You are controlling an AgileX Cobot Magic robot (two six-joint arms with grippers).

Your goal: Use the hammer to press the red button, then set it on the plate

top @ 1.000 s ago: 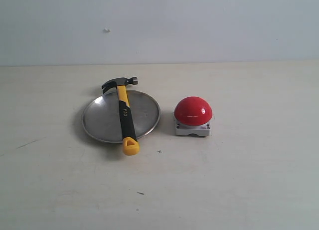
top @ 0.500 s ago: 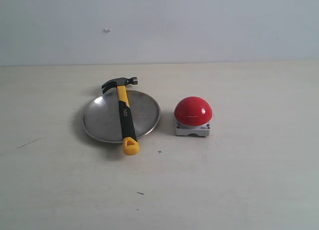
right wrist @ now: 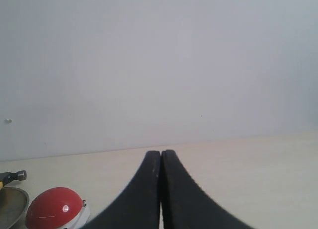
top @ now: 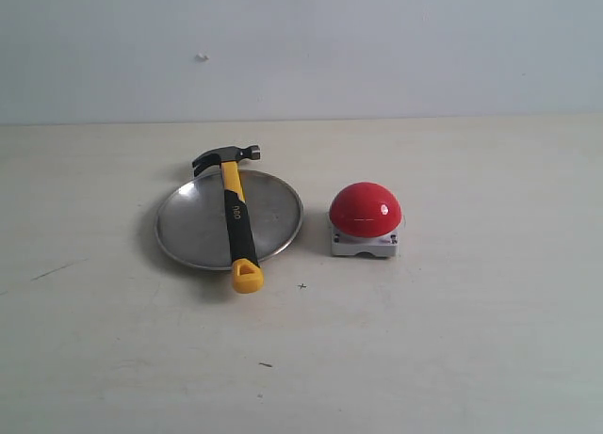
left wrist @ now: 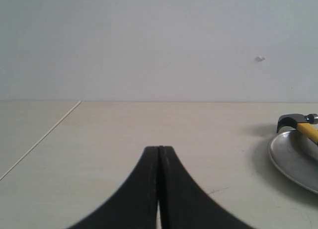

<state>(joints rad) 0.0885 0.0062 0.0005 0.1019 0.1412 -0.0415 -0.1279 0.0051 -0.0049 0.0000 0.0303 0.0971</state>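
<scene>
The hammer (top: 236, 217) lies across the silver plate (top: 193, 229), its dark head past the far rim and its yellow end over the near rim. Right of the plate sits the red button (top: 365, 209) on its grey-white base. No gripper shows in the exterior view. In the left wrist view my left gripper (left wrist: 159, 148) is shut and empty above bare table, with the plate (left wrist: 293, 157) and hammer head (left wrist: 290, 120) off to one side. My right gripper (right wrist: 161, 152) is also shut and empty; the red button (right wrist: 52, 207) and the hammer head (right wrist: 12, 176) show near the picture's edge.
A pale wooden table (top: 452, 340) carries everything, with a plain light wall (top: 377, 48) behind it. A thin seam line (left wrist: 44, 137) runs across the table in the left wrist view.
</scene>
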